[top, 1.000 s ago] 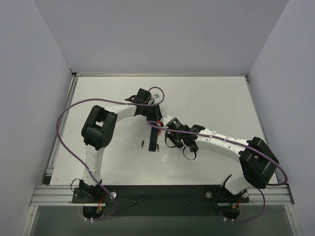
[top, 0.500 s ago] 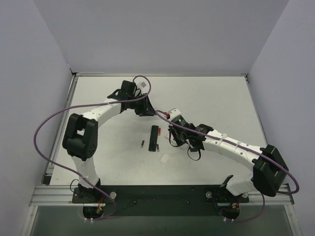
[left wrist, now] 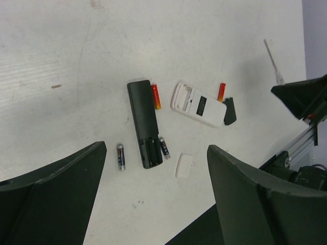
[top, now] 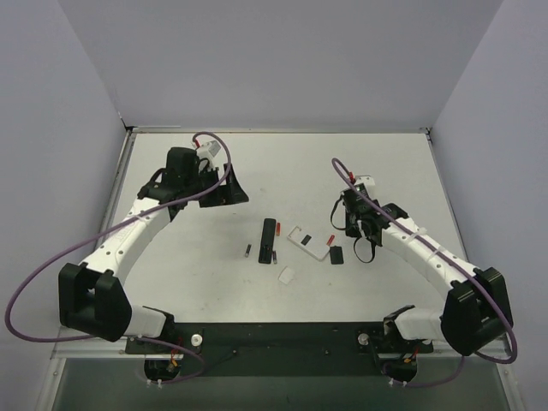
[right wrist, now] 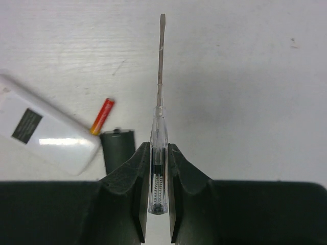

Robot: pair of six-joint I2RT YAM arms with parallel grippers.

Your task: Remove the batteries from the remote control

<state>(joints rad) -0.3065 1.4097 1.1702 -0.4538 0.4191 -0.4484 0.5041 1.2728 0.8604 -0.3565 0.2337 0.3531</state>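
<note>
The slim black remote control (left wrist: 143,120) lies face down at mid-table (top: 269,240), its battery bay open and bare. Two dark batteries lie on the table, one on each side of that end (left wrist: 120,156) (left wrist: 164,147). An orange battery (left wrist: 155,96) rests against the remote's far end. My left gripper (left wrist: 157,148) hangs open and empty, well above and to the far left (top: 233,190). My right gripper (right wrist: 157,148) is shut on a clear-handled screwdriver (right wrist: 160,66), off to the right (top: 349,204).
A white remote (left wrist: 198,104) lies right of the black one, with a second orange battery (right wrist: 102,116) and a small black cover (right wrist: 118,145) beside it. A small white cover (left wrist: 184,165) sits nearer the front edge.
The left arm swung back and to the left, away from the black remote, and its jaws opened wide. The right arm drew off to the right with the screwdriver, uncovering the white remote.
</note>
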